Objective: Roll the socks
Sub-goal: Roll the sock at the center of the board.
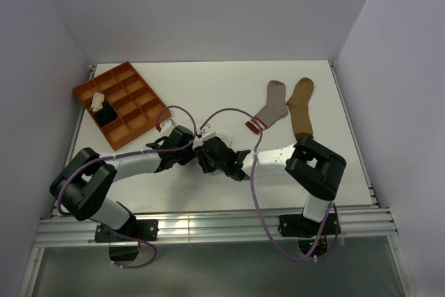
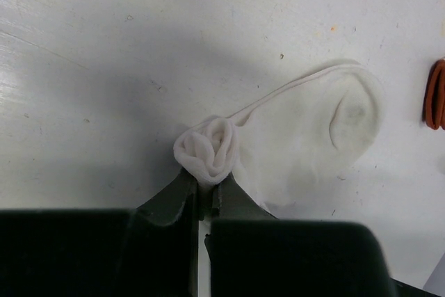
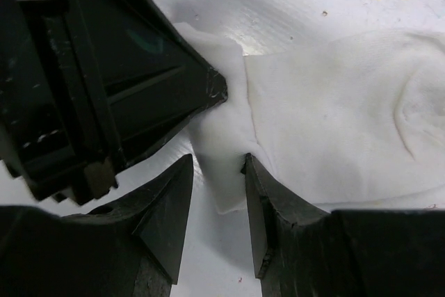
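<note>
A plain white sock lies flat on the white table, its near end rolled into a small bundle. My left gripper is shut on that bundle. In the right wrist view the sock lies on the right, and my right gripper is open, its fingers either side of a loose flap at the rolled end, with the left gripper just beyond. In the top view both grippers meet at the table's middle and hide the sock. A grey sock with red-striped cuff and a tan sock lie flat at back right.
An orange compartment tray stands at the back left, with a cream rolled sock and a black one in its cells. The grey sock's red cuff shows at the right edge of the left wrist view. Cables loop over both arms.
</note>
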You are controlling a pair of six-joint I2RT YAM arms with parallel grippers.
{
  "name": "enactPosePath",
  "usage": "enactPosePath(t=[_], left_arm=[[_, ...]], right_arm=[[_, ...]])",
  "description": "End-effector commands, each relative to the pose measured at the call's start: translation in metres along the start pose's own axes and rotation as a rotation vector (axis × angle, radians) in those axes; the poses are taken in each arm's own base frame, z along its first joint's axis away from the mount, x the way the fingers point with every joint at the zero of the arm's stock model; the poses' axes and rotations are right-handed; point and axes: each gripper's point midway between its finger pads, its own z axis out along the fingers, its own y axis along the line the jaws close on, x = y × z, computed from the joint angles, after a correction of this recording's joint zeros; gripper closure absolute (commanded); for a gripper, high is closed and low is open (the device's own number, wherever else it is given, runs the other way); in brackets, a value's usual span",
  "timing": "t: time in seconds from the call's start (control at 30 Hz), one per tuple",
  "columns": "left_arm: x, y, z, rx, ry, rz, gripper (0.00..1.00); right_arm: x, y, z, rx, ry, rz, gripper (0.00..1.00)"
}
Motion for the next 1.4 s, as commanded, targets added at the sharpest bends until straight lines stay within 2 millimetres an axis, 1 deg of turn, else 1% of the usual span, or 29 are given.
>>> enactPosePath(t=[0.0, 0.1, 0.13, 0.17, 0.2, 0.23, 0.27, 0.33, 0.37, 0.43, 0.47, 0.5, 0.57, 0.6, 0.63, 0.67, 0.73, 0.8, 0.83, 0.87, 0.9, 0.97, 1.0, 1.13, 1.17, 1.2, 1.27, 1.3, 1.37], left_arm=[[0.014, 0.028, -0.004, -0.101, 0.051, 0.064, 0.98], [0.010, 0.023, -0.007, -0.086, 0.041, 0.064, 0.95], [0.010, 0.022, -0.008, -0.084, 0.040, 0.064, 0.94], [0.009, 0.022, -0.008, -0.084, 0.039, 0.062, 0.92], [0.008, 0.021, -0.009, -0.081, 0.036, 0.059, 0.91], [0.009, 0.022, -0.009, -0.083, 0.035, 0.053, 0.90], [0.009, 0.021, -0.009, -0.077, 0.038, 0.049, 0.86], [0.008, 0.022, -0.010, -0.075, 0.035, 0.035, 0.80], [0.008, 0.023, -0.010, -0.077, 0.034, 0.028, 0.70], [0.005, 0.025, -0.012, -0.072, 0.023, 0.010, 0.63], [0.004, 0.025, -0.013, -0.068, 0.020, 0.003, 0.54], [0.000, 0.023, -0.016, -0.056, 0.006, -0.010, 0.47], [-0.004, 0.024, -0.018, -0.054, -0.006, -0.030, 0.36], [-0.009, 0.021, -0.021, -0.040, -0.021, -0.043, 0.34], [-0.011, 0.020, -0.023, -0.035, -0.028, -0.055, 0.32], [-0.013, 0.020, -0.025, -0.029, -0.036, -0.063, 0.30], [-0.020, 0.016, -0.030, -0.009, -0.063, -0.089, 0.29], [-0.026, 0.010, -0.037, 0.018, -0.084, -0.106, 0.27], [-0.028, 0.010, -0.038, 0.026, -0.093, -0.113, 0.27], [-0.030, 0.009, -0.040, 0.037, -0.100, -0.119, 0.27], [-0.032, 0.005, -0.043, 0.059, -0.107, -0.124, 0.26], [-0.031, 0.002, -0.045, 0.086, -0.104, -0.120, 0.26], [-0.032, 0.000, -0.046, 0.099, -0.106, -0.118, 0.26], [-0.024, -0.008, -0.046, 0.148, -0.074, -0.093, 0.27], [-0.021, -0.009, -0.046, 0.156, -0.062, -0.089, 0.27], [-0.018, -0.011, -0.046, 0.165, -0.054, -0.084, 0.27], [-0.011, -0.007, -0.044, 0.156, -0.037, -0.078, 0.29], [-0.008, -0.013, -0.044, 0.181, -0.032, -0.076, 0.30], [-0.004, -0.014, -0.043, 0.187, -0.021, -0.070, 0.32]], right_arm=[[0.038, -0.018, 0.004, 0.093, 0.139, -0.062, 0.56], [0.053, -0.029, 0.007, 0.155, 0.198, -0.084, 0.61], [0.056, -0.035, 0.007, 0.182, 0.207, -0.089, 0.65], [0.060, -0.037, 0.007, 0.197, 0.218, -0.088, 0.77], [0.064, -0.040, 0.008, 0.207, 0.234, -0.093, 0.81], [0.065, -0.040, 0.009, 0.208, 0.237, -0.094, 0.93], [0.066, -0.040, 0.009, 0.209, 0.239, -0.089, 0.99], [0.069, -0.041, 0.007, 0.195, 0.250, -0.081, 1.00], [0.070, -0.038, 0.005, 0.172, 0.260, -0.065, 1.00], [0.070, -0.041, 0.003, 0.150, 0.267, -0.030, 1.00], [0.070, -0.042, 0.002, 0.137, 0.274, -0.007, 1.00], [0.074, -0.039, 0.001, 0.101, 0.298, 0.017, 1.00], [0.070, -0.040, -0.001, 0.074, 0.298, 0.069, 1.00], [0.074, -0.033, -0.003, 0.022, 0.319, 0.093, 1.00], [0.070, -0.037, -0.003, 0.019, 0.315, 0.125, 1.00], [0.070, -0.033, -0.004, -0.015, 0.325, 0.149, 1.00], [0.072, -0.026, -0.008, -0.085, 0.342, 0.206, 1.00], [0.069, -0.031, -0.009, -0.123, 0.329, 0.279, 1.00], [0.068, -0.021, -0.013, -0.199, 0.346, 0.333, 1.00], [0.075, -0.024, -0.016, -0.217, 0.363, 0.369, 1.00], [0.068, -0.029, -0.013, -0.243, 0.336, 0.417, 1.00], [0.064, -0.021, -0.017, -0.340, 0.333, 0.505, 1.00], [0.066, -0.027, -0.015, -0.348, 0.338, 0.547, 1.00], [0.069, -0.022, -0.014, -0.421, 0.366, 0.684, 1.00], [0.071, -0.018, -0.019, -0.463, 0.382, 0.710, 1.00], [0.064, -0.016, -0.017, -0.501, 0.348, 0.722, 1.00], [0.071, -0.020, -0.017, -0.507, 0.365, 0.802, 1.00], [0.065, -0.018, -0.019, -0.545, 0.340, 0.807, 1.00], [0.064, -0.022, -0.019, -0.552, 0.326, 0.838, 1.00]])
